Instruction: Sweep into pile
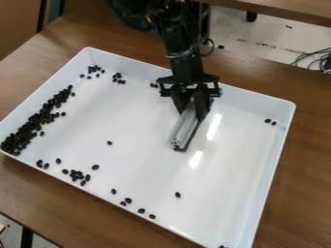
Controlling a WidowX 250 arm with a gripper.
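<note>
One white tray [242, 164] sits on one wooden table [294, 193]. Just above its centre, towards one o'clock, one black tool [192, 112] grips one grey metal bar [184, 130], which slants down towards seven o'clock and has a black strip along its lower side. The dark beans [38, 121] all lie in the tray. Most form one long heap along the wall at nine o'clock, too dense to count. Roughly nine sit between ten and eleven o'clock, about six at eleven, two at twelve and two at three. One lone bean [178, 194] lies at six o'clock, another between eight and nine. Five are strung out towards seven, and a cluster of about eight sits at eight.
</note>
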